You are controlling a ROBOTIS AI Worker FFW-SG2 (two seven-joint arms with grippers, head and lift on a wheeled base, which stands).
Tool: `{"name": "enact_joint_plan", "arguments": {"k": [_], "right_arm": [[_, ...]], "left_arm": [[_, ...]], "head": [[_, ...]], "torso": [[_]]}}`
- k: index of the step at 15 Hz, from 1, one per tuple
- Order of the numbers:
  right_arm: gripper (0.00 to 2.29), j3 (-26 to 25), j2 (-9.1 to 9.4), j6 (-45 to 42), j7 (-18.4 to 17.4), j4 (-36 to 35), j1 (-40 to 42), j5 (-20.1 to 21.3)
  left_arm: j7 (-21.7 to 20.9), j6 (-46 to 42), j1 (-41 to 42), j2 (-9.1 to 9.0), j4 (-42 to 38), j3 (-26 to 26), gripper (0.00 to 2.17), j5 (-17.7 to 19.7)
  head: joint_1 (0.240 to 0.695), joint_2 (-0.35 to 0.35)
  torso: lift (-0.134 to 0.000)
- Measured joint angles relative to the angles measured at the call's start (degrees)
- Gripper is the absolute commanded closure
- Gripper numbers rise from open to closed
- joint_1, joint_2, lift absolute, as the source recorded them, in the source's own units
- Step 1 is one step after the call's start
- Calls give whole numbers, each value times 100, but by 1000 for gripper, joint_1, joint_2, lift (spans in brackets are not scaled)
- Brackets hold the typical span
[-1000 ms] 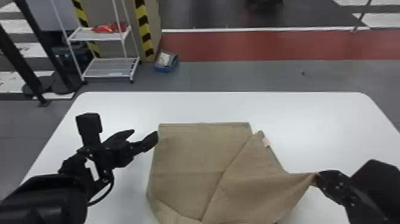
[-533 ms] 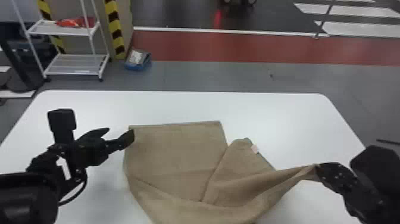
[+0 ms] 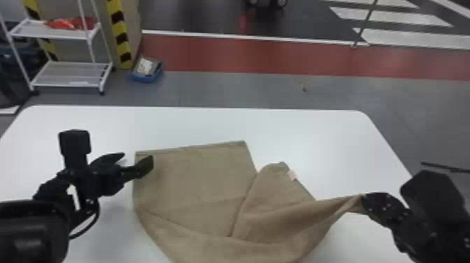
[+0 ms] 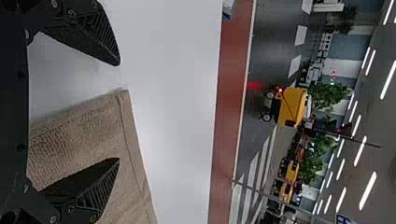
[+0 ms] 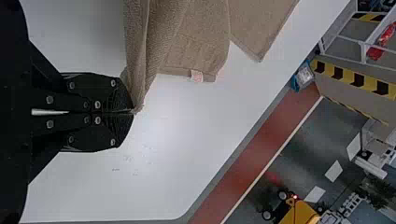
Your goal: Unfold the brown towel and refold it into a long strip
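Brown towel (image 3: 196,182): one, one tag (image 3: 292,175), in right claw (image 3: 365,200).

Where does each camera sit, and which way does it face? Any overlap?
Head view: on head, facing forward and down at table and brown towel; left pincer and right pincer show.
Left wrist view: on left wrist, past its open pincer, over towel toward red floor strip.
Right wrist view: on right wrist, past its pincer, shut on towel, toward same strip.
Shared by head and right wrist: towel label, blue box.
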Motion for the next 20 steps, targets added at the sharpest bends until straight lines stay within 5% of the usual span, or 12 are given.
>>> {"name": "enact_joint_plan", "arguments": {"k": [6, 7, 11, 12, 20], "right_arm": [[1595, 41, 29, -44, -1, 54, -11, -57], [1595, 47, 29, -48, -1, 58, -16, -60], [1595, 82, 23, -88, -1, 128, -91, -138], [1595, 94, 17, -97, -1, 155, -120, -154], [1595, 396, -128, -210, -62, 954, -1123, -635]], "left_arm": [[4, -21, -90, -9, 138, -198, 346, -251], [-9, -18, -107, -9, 179, -211, 502, -302], [-97, -23, -66, -12, 186, -213, 1875, -439], [-93, -21, 12, -11, 85, -180, 2044, -444], [-44, 428, 944, -9, -1647, 375, 2088, -461]], "head": [[695, -158], [695, -157], [695, -154], [695, -151], [695, -95]], "torso": [[-123], [-123], [-123], [-123], [-123]]}}
